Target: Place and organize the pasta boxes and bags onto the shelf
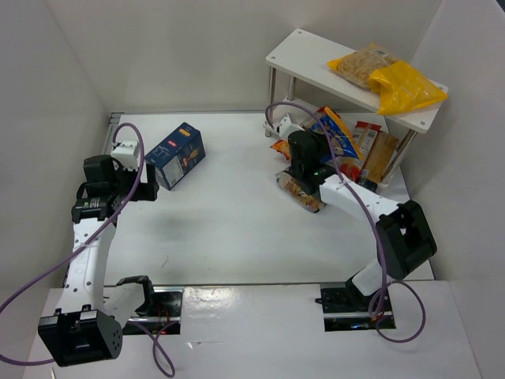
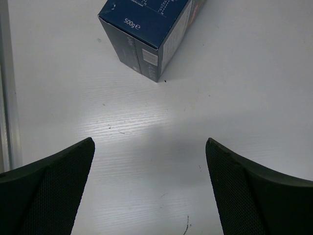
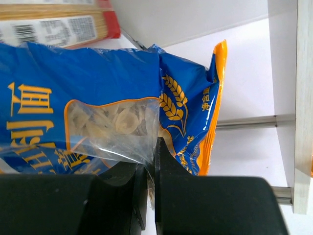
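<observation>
1. The left claw (image 2: 150, 147) is hovering wide open over the bench (image 1: 237, 229) at the far left, gripping nothing. Both fingers (image 2: 58, 186) are sitting apart, clear of everything.
2. The dark-blue carton (image 1: 175, 155) is lying on the bench just beyond the left claw, not touching it. One corner is pointing toward the claw in the left wrist view.
3. A small clear bag (image 1: 301, 192) with a dark label is lying flat on the bench right of centre, partly under the right arm's wrist.
4. The right claw (image 3: 152, 156) is pinching almost fully shut on the orange-and-blue bag (image 3: 98, 98), biting thin film at the edge of its clear window.
5. That bag is sitting at the near-left corner of the shelf (image 1: 300, 55), below the top board. Can't tell whether it's resting on the lower tier.
6. Two yellow bags (image 1: 394, 83) are lying side by side, touching, on the right half of the shelf's top board.
7. Long red-orange packets (image 1: 379, 154) are leaning at the lower tier, just right of the held bag and under the top board.
</observation>
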Available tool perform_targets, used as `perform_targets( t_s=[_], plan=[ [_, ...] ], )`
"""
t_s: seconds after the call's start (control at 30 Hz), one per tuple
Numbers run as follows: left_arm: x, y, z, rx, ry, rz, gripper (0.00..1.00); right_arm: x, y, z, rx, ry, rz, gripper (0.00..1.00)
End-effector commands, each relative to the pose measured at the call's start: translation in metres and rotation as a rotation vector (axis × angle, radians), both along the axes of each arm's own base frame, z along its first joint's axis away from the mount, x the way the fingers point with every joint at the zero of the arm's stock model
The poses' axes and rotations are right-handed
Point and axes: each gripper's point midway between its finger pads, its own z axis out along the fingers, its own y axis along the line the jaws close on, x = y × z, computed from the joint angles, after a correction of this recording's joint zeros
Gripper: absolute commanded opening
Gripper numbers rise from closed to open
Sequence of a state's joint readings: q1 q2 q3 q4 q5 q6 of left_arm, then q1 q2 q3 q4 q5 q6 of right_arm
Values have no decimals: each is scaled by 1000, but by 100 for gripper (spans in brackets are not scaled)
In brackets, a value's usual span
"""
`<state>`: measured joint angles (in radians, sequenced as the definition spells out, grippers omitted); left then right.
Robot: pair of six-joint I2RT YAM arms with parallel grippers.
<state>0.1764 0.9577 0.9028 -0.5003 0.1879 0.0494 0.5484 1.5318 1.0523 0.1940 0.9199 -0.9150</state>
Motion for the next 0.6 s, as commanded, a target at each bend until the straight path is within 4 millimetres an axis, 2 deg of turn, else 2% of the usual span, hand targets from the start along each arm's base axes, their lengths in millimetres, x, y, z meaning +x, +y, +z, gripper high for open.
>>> perform_targets(
  t_s=[0.0, 0.2, 0.43, 0.47, 0.57],
  plan=[
    [4, 1, 7, 7, -39, -7, 100, 11, -22, 57, 113, -232, -49, 0],
    [4, 1, 7, 7, -39, -7, 100, 26, -49, 55, 97, -261, -98, 0],
    [3, 1, 9, 8, -48, -7, 100, 44, -60, 31, 64, -227, -96, 0],
    [3, 1, 9, 8, -48, -7, 100, 44, -64, 34, 70, -243, -106, 0],
    [3, 1, 9, 8, -48, -7, 100, 49, -66, 26, 54, -237, -104, 0]
  ],
)
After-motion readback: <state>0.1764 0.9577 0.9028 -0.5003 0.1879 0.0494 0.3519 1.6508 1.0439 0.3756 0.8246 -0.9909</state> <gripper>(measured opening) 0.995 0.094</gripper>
